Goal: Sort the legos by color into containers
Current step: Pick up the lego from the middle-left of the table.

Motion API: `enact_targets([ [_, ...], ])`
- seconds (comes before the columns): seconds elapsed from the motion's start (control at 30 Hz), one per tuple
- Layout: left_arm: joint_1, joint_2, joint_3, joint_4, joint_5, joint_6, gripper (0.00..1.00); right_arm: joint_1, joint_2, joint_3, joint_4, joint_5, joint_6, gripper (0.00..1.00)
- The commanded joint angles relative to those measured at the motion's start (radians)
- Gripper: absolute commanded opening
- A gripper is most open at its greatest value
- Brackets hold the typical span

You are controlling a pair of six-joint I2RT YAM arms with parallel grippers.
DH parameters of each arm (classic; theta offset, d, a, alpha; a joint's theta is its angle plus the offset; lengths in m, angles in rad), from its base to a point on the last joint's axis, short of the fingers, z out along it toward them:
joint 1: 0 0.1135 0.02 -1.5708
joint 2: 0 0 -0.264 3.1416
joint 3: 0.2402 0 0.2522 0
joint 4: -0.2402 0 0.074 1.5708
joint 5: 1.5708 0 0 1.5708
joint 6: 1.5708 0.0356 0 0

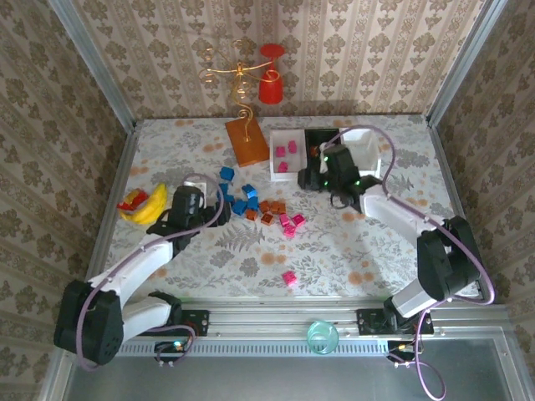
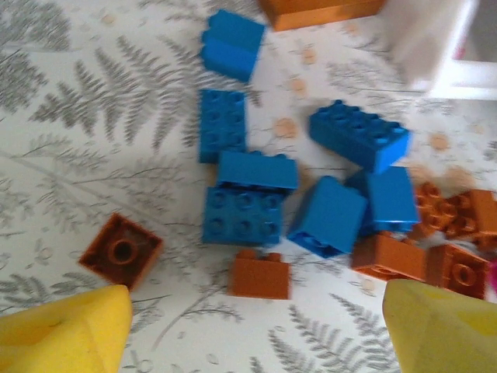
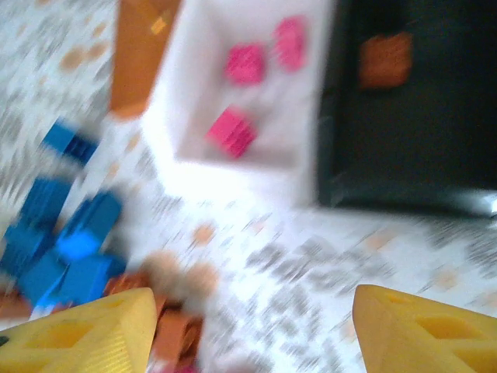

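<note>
Left hand (image 2: 252, 334) over legos (image 2: 241, 210), fingers (image 2: 62, 334) apart

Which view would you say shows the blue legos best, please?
The left wrist view: the blue legos lie close and fairly sharp, studs visible. The top view shows them as small specks mid-table; the right wrist view has them blurred at its left edge.

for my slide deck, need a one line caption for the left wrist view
Left gripper open above a cluster of blue legos, orange-brown legos scattered beside them on the fern-print table.
</note>
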Motion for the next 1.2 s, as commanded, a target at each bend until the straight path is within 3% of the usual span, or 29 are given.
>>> enact_targets([
  [0.0,0.031,0.071,0.055,-0.059,0.082,-0.007,0.81,0.04,-0.026,-0.072,0.005,0.009,-0.022,0.71],
  [0.2,0.009,0.219,0.116,-0.07,0.13,0.031,0.77,0.042,-0.029,-0.108,0.019,0.028,0.01,0.72],
  [0.47,-0.013,0.392,0.204,-0.09,0.06,0.05,0.62,0.042,-0.014,-0.108,0.037,-0.001,0.028,0.73],
  [0.77,-0.038,0.504,0.254,-0.081,0.054,0.049,0.51,0.041,-0.023,-0.121,0.022,0.012,0.017,0.74],
  [0.97,-0.064,0.483,0.265,-0.111,0.017,0.044,0.39,0.041,-0.024,-0.123,0.018,0.015,0.016,0.74],
  [1.17,-0.191,0.253,0.268,-0.113,-0.065,0.015,0.33,0.034,-0.055,-0.134,0.008,0.053,0.002,0.74],
])
